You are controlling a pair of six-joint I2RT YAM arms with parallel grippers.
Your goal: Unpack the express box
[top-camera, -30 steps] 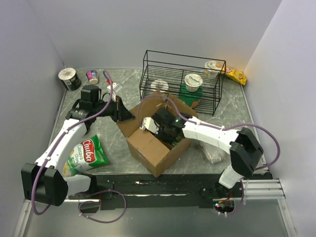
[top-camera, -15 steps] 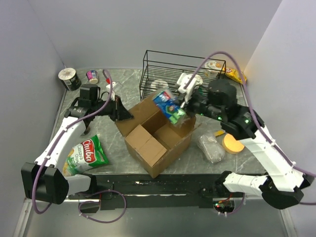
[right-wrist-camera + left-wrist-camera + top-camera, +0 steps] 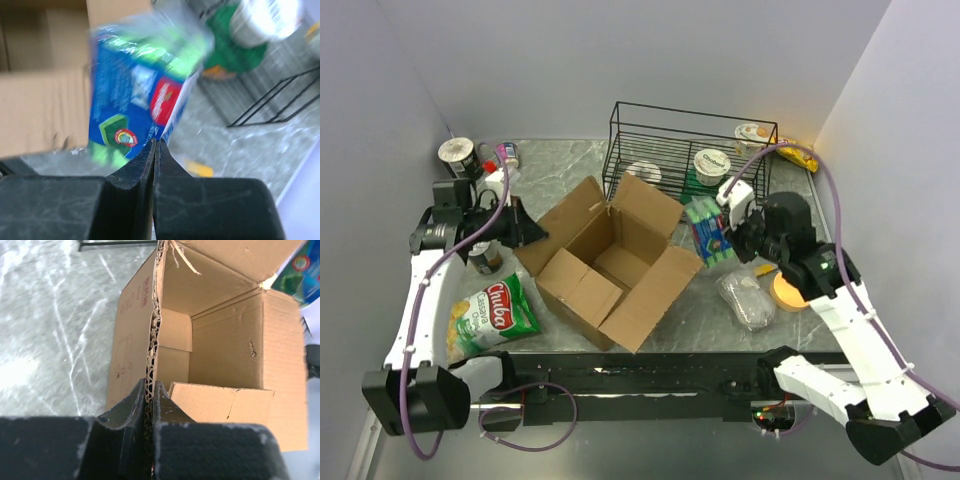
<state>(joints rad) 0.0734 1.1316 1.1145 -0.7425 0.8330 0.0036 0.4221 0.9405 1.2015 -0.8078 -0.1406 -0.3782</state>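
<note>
Top external view showed the express box (image 3: 605, 265) standing open on the table (image 3: 570, 160), just in front of the wire basket (image 3: 665, 140). The left gripper (image 3: 151, 390) was clamped on its left flap's edge; the right gripper (image 3: 733, 232) pinched a blue-green packet (image 3: 707, 228) beside the box's right flap

The green snack bag (image 3: 492, 313) carries the brand name "Chuba" in white on a red badge. Red print on the outer side wall of the express box (image 3: 131, 340) is illegible. Markings on the blue-green packet (image 3: 135, 95) are too blurred to read.
</note>
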